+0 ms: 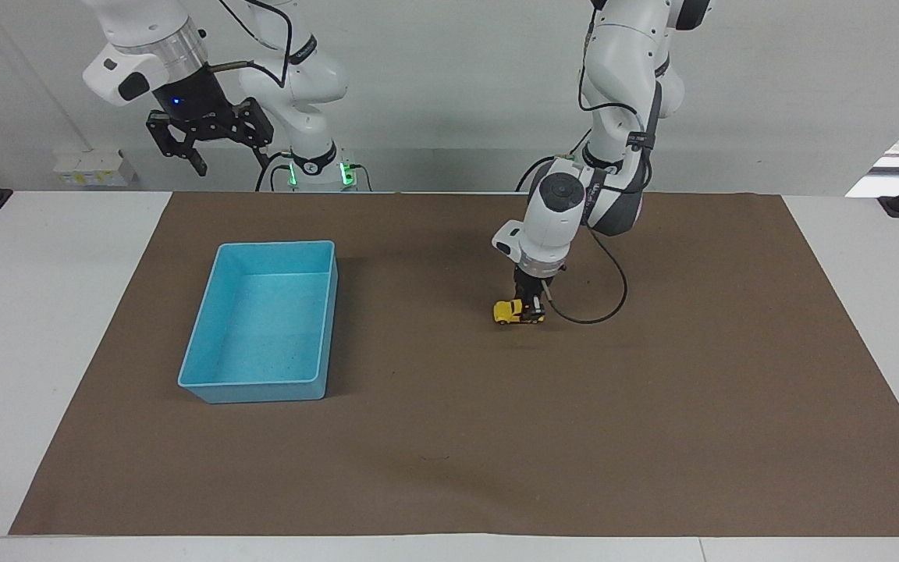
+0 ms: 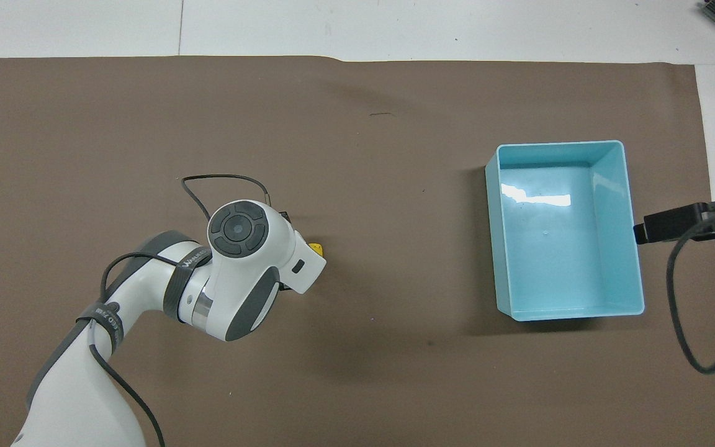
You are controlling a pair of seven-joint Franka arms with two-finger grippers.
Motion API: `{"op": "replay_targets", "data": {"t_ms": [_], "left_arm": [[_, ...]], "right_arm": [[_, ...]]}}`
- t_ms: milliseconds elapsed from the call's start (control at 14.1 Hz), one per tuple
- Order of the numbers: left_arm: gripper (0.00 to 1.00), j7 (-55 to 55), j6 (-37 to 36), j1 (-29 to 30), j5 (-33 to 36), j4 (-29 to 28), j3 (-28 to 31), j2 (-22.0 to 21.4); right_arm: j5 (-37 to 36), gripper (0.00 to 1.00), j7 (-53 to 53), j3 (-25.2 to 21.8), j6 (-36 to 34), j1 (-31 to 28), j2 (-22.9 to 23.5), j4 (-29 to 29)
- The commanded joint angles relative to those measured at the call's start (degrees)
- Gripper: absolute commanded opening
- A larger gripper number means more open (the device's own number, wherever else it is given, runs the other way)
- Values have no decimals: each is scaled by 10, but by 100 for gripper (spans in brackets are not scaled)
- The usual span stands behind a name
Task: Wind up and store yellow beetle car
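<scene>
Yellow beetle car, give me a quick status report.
Left gripper down on the yellow beetle car, car on the brown mat. Right gripper waits, raised, open. Blue tray empty; nothing between.

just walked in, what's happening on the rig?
The left gripper is down on the yellow car, which sits on the brown mat mid-table. The blue tray, toward the right arm's end, holds nothing. The right gripper waits raised and open near its base. The car isn't stored yet.
</scene>
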Motion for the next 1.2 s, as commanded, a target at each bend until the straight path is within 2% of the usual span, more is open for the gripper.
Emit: {"op": "replay_targets", "data": {"t_ms": [0,637,1132], "left_arm": [[0,-13,-17,-16,-4,-11,12,-11],[0,14,-16,6,-4,-44,14,-22],[0,81,-17,57,-4,-65,15,-34]], "right_arm": [[2,100,8,3,-4,-4,-5,-1],[1,100,8,0,-4,-5,-4,-1],[0,100,9,-3,-4,-5,-4,-1]]}}
